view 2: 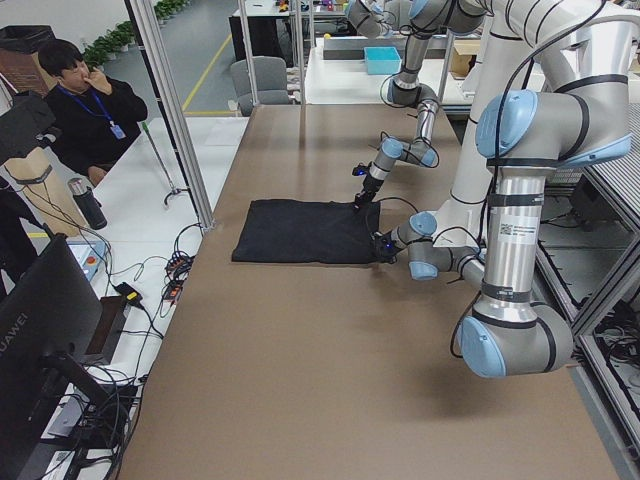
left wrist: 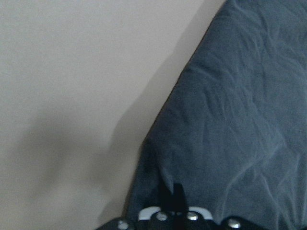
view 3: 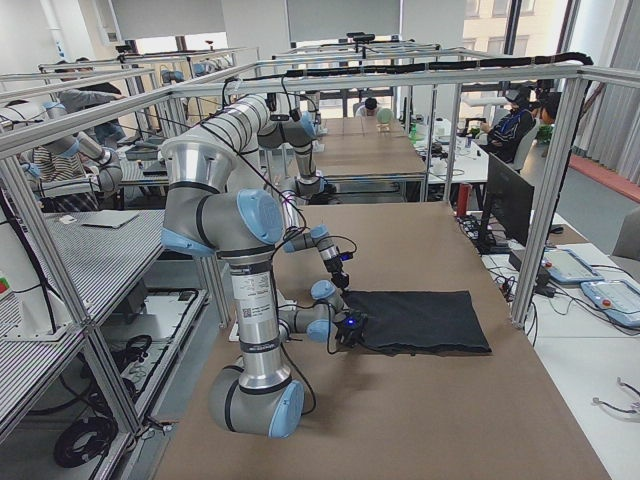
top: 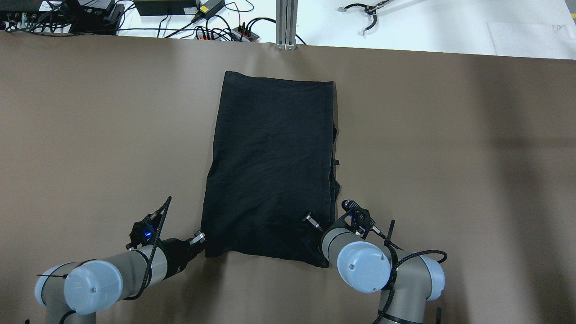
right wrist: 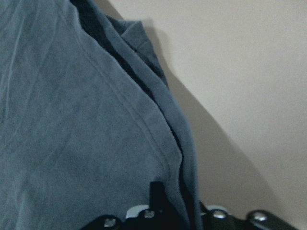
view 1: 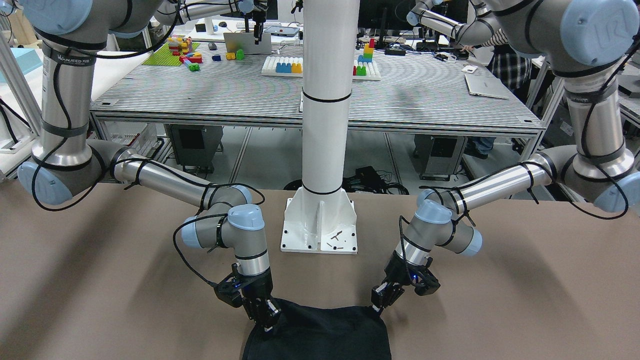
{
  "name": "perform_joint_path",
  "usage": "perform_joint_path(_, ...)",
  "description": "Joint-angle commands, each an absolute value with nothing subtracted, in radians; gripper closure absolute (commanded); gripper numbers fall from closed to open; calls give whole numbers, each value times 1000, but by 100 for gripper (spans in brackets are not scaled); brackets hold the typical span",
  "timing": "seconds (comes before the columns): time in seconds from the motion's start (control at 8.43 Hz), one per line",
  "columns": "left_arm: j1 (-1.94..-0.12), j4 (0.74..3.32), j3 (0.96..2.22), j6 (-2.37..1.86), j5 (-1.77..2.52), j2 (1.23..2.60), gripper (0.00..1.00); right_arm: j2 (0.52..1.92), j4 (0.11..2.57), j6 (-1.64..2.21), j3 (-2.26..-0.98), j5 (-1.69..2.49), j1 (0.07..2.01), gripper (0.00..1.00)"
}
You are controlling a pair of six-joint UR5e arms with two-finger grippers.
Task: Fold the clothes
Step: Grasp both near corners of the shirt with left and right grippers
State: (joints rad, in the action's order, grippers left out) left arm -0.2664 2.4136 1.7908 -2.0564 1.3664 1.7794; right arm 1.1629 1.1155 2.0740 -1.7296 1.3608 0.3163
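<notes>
The clothes [top: 270, 166] are one plain black piece lying flat on the brown table, long side running away from the robot; they also show in the front view [view 1: 320, 330] and both wrist views [left wrist: 240, 120] [right wrist: 72, 120]. My left gripper [top: 201, 236] [view 1: 377, 306] is low at the near-left corner, its jaws together on the cloth's edge [left wrist: 173, 201]. My right gripper [top: 311, 220] [view 1: 266, 322] is at the near-right corner, closing on the hemmed edge [right wrist: 158, 196], where layers of fabric overlap.
The white post's base plate [view 1: 320, 225] stands between the two arms at the robot's side. Cables and power strips [top: 180, 18] lie past the table's far edge beside an aluminium post [top: 286, 22]. A seated person [view 2: 85, 100] is beyond the far end.
</notes>
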Motion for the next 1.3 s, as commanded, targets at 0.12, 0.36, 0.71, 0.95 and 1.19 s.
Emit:
perform_joint_path(0.12, -270, 2414, 1799, -2036, 1368, 1789, 100, 1186, 1127, 2066, -1795, 1358, 321, 100)
perform_joint_path(0.36, -270, 2414, 1801, -2036, 1376, 1795, 100, 1189, 1127, 2065, -1793, 1359, 319, 100)
perform_joint_path(0.71, -273, 2413, 1892, -2036, 1391, 1775, 100, 1239, 1134, 2065, -1898, 1362, 299, 100)
perform_joint_path(0.95, -273, 2413, 1978, -2036, 1423, 1740, 100, 1323, 1187, 2066, -2049, 1359, 241, 100)
perform_joint_path(1.19, -328, 2293, 2127, -2033, 1555, 1720, 100, 1359, 1268, 2063, -2188, 1365, 222, 100)
